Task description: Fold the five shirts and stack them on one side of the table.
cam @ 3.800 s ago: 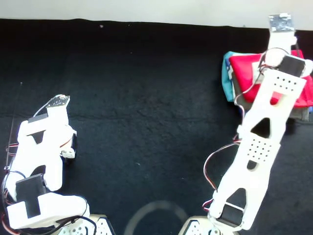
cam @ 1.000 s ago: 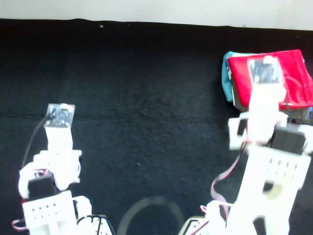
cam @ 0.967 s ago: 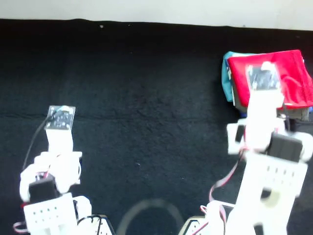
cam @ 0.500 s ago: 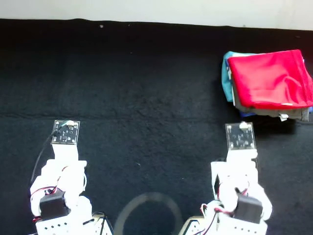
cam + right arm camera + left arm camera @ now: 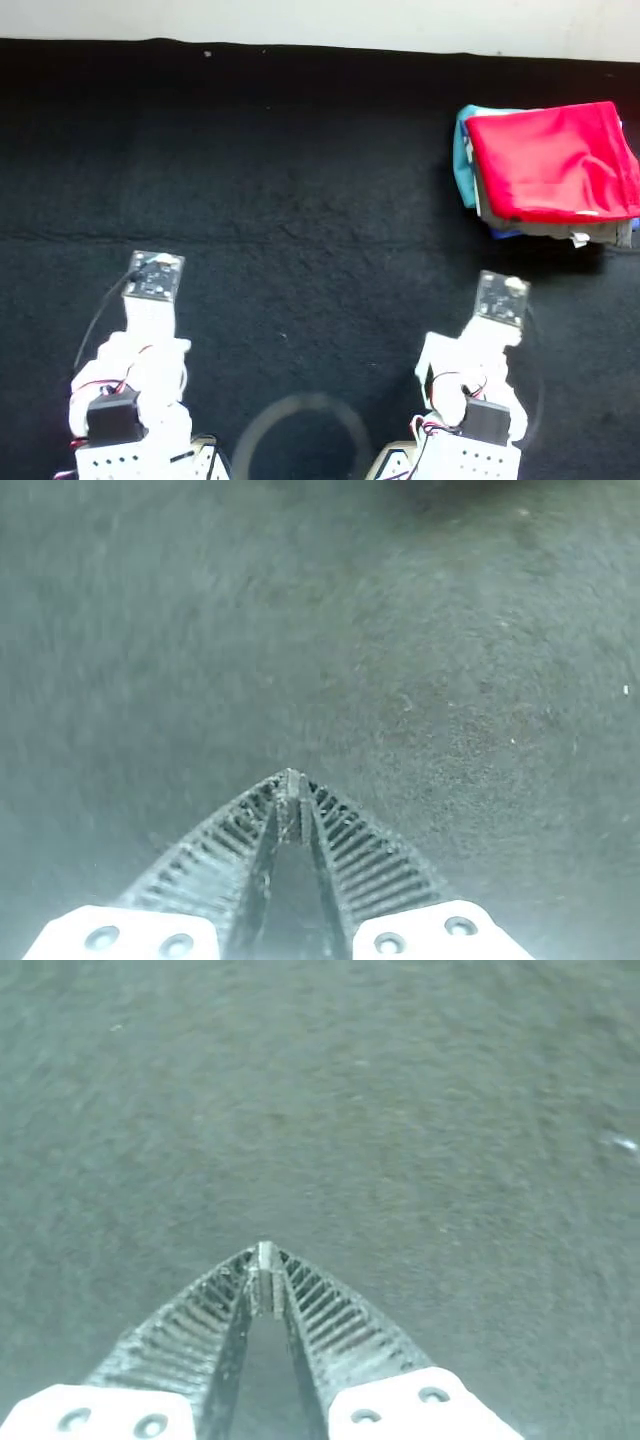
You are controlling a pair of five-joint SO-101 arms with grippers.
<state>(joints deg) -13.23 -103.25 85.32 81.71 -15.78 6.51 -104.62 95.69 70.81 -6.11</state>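
A stack of folded shirts [image 5: 545, 170] lies at the back right of the table, a red one on top, with teal, grey and blue edges showing beneath it. Both arms are drawn back to the front edge. My left gripper [image 5: 265, 1278] is shut with nothing in it, over bare dark cloth. My right gripper [image 5: 291, 802] is likewise shut and empty above the dark cloth. In the high view the left arm [image 5: 140, 350] sits at the front left and the right arm [image 5: 480, 360] at the front right, well short of the stack.
A black cloth [image 5: 300, 200] covers the table, and a pale wall strip [image 5: 300, 20] runs along the far edge. A faint ring mark [image 5: 300, 435] shows on the cloth between the two arm bases.
The right arm has pulled back from the red shirt on the stack to the front edge. The left arm has also folded back toward its base.
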